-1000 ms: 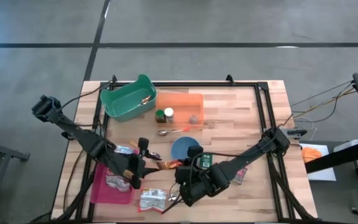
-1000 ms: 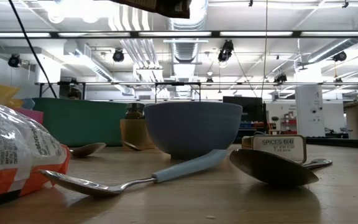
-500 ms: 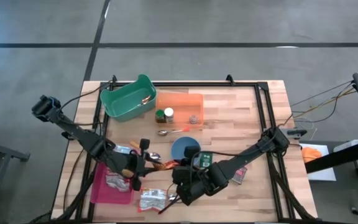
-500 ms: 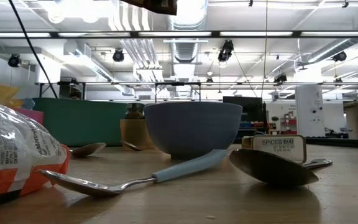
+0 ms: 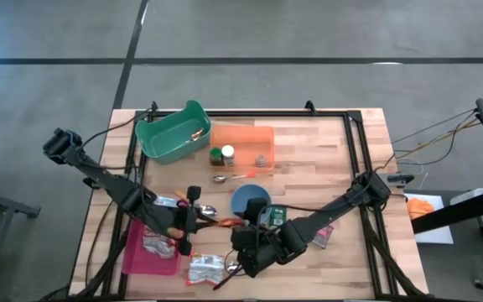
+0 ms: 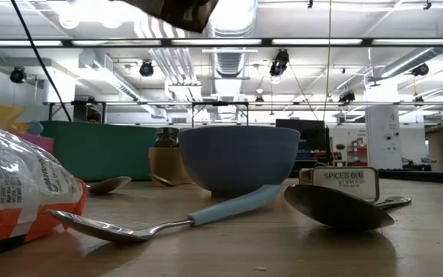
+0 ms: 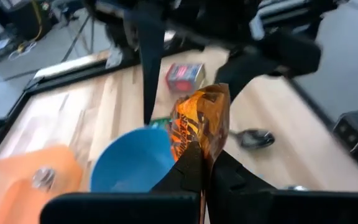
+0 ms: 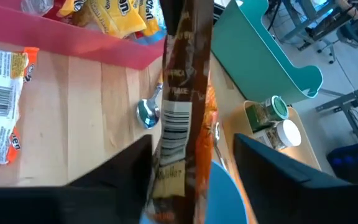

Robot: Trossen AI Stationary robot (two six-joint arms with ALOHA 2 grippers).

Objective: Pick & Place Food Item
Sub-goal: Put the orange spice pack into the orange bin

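While the left hand (image 5: 198, 225) pinches the snack packet (image 5: 225, 223), right hand (image 5: 243, 237) released beside it, near the table's (image 5: 325, 143) front edge

An orange-and-brown snack wrapper (image 7: 199, 127) with a white barcode panel hangs above a blue bowl (image 5: 249, 200) at frame centre on the pale wooden table (image 5: 325, 151). A teal bin (image 5: 171, 134) and an orange tray (image 5: 243, 139) sit upper left, a pink tray (image 5: 145, 252) lower left
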